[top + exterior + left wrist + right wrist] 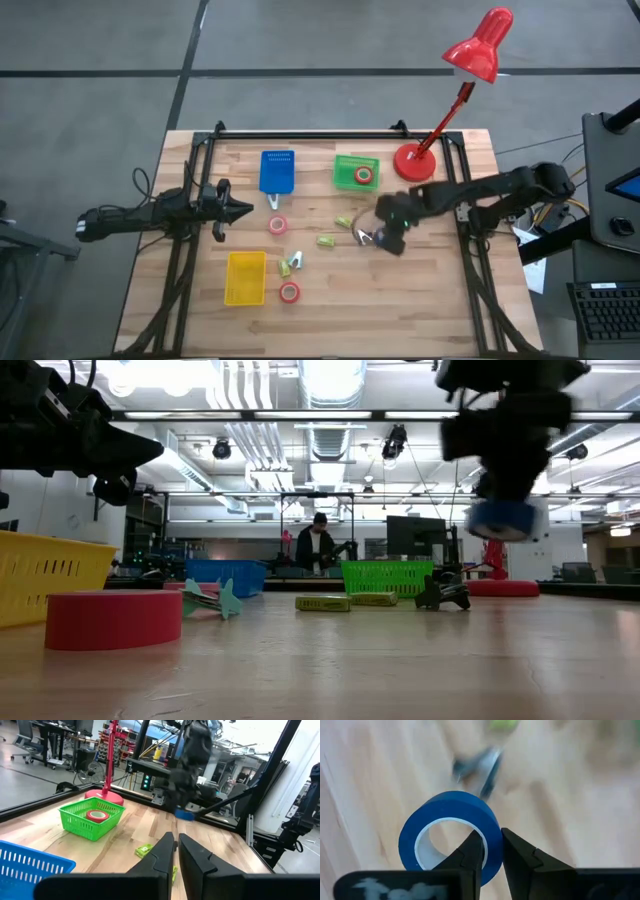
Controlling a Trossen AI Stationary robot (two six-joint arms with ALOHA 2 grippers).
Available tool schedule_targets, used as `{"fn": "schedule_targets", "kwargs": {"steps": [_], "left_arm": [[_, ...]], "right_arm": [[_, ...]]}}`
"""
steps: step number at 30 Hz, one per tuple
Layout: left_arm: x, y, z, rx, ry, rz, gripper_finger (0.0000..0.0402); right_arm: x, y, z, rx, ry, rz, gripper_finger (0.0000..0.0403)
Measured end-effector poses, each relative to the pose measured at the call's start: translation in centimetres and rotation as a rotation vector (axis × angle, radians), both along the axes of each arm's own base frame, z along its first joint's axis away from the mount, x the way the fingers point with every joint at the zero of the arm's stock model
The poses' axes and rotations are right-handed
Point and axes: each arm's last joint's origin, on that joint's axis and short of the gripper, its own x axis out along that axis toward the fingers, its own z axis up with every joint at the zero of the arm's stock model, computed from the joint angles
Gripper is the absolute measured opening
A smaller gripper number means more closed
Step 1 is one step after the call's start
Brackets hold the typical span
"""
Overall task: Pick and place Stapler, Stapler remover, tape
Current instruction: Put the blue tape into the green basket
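My right gripper (385,238) hangs over the table's middle right, shut on the blue tape roll (451,835), which the low view shows well above the wood as the blue tape roll (503,518). One red tape roll (363,176) lies in the green bin (356,172); two more red rolls (278,225) (289,292) lie flat on the table. Yellow-green staplers (326,240) (345,222) and a pale stapler remover (290,263) lie mid-table, and a dark stapler remover (362,235) lies just beside my right gripper. My left gripper (235,210) waits shut near the left edge. My right gripper pinches the blue roll's wall (492,842), one finger (470,852) inside the ring's hole and the other finger (520,862) outside it. The fingers come from above, pointing down. The roll is lifted clear and hangs at the fingertips, lying level.
A blue bin (277,170) stands at the far middle, a yellow bin (246,277) near left. A red desk lamp (417,162) stands on the far right corner with its arm slanting over the table edge. A black frame runs along both table sides. A person stands far behind (318,545).
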Motion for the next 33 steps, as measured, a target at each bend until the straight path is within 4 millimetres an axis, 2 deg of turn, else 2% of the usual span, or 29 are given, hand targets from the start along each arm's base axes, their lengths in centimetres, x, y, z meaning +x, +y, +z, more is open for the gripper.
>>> {"fn": "schedule_targets", "kwargs": {"steps": [8,13,17,21,27,33], "left_arm": [[0.0,0.0,0.0,0.000,0.000,0.000,0.0030],[0.0,0.0,0.0,0.000,0.000,0.000,0.0030],[0.0,0.0,0.0,0.000,0.000,0.000,0.0030],[0.0,0.0,0.0,0.000,0.000,0.000,0.0030],[0.0,0.0,0.0,0.000,0.000,0.000,0.0030],[0.0,0.0,0.0,0.000,0.000,0.000,0.0030]], "right_arm": [[2.4,-7.4,4.6,-0.065,-0.151,-0.281,0.0058],[3.7,-12.5,5.8,-0.092,-0.175,-0.426,0.0058],[4.6,-15.5,4.9,-0.080,-0.126,-0.498,0.0059],[5.1,-17.1,2.7,-0.046,0.028,-0.510,0.0059],[5.7,-18.3,-0.2,-0.021,0.180,-0.467,0.0059],[6.0,-18.7,-0.7,-0.050,0.193,-0.452,0.0059]]}}
